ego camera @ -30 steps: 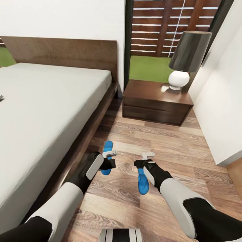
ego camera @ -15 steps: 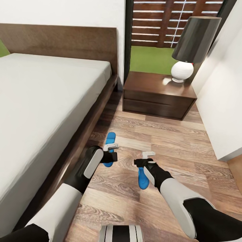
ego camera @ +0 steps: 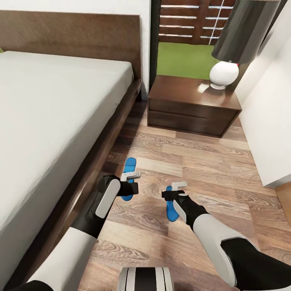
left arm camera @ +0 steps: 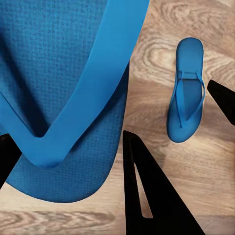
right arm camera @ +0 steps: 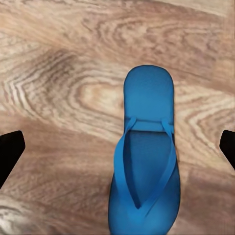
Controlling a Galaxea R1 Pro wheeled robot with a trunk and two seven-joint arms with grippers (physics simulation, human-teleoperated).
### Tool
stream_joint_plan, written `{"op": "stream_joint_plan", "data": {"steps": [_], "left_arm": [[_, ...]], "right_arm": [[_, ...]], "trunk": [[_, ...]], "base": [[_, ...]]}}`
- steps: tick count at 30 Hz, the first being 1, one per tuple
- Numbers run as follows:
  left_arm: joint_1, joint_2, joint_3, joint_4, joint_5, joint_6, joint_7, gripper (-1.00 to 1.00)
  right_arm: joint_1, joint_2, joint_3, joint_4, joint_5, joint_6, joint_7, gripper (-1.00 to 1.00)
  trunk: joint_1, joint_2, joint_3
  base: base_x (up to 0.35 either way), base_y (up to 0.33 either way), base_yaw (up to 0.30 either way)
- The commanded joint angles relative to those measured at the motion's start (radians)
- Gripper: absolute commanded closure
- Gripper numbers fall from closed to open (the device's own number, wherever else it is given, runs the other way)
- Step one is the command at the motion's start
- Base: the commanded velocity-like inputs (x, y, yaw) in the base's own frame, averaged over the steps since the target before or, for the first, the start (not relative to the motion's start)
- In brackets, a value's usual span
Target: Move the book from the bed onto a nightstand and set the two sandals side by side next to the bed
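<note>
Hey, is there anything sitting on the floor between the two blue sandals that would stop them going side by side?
Nothing visible does. Between the sandal near the bed and the other sandal lies bare wood floor. The left gripper and right gripper hang above them, not between them on the floor.

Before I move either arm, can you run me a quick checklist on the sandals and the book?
1. Right gripper open above the right-hand sandal: ok.
2. That sandal lying flat on the floor: ok.
3. Left gripper holding the left-hand sandal: cannot tell.
4. Sandals side by side: not ok; they are staggered, with bare floor between them.
5. Left-hand sandal close to the bed: ok.
6. Book on the nightstand: not ok; its top bears a lamp, no book.
</note>
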Motion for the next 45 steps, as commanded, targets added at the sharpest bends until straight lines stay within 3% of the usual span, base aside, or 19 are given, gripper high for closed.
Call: {"op": "stream_joint_plan", "data": {"steps": [1, 16, 25, 45], "left_arm": [[0.0, 0.0, 0.0, -0.001, 0.01, 0.002, 0.01, 1.0], [0.0, -0.001, -0.001, 0.006, 0.009, 0.003, 0.011, 1.0], [0.0, 0.0, -0.002, 0.006, 0.008, 0.003, 0.011, 1.0], [0.02, 0.009, -0.004, 0.005, 0.004, 0.003, 0.015, 1.0]], "right_arm": [[0.0, -0.001, 0.008, -0.002, -0.007, 0.007, -0.006, -1.0], [-0.002, -0.004, 0.008, -0.003, -0.007, 0.011, -0.007, -1.0], [-0.01, -0.069, -0.024, -0.005, -0.04, 0.016, 0.002, -1.0], [-0.013, -0.074, -0.034, -0.005, -0.062, 0.016, 0.009, -1.0]], "trunk": [[0.0, -0.001, -0.005], [0.007, -0.004, -0.063], [0.011, -0.006, -0.097], [0.011, -0.006, -0.097]], "base": [[0.0, 0.0, 0.0], [0.0, 0.0, 0.0], [0.0, 0.0, 0.0], [0.006, 0.0, 0.0]]}}
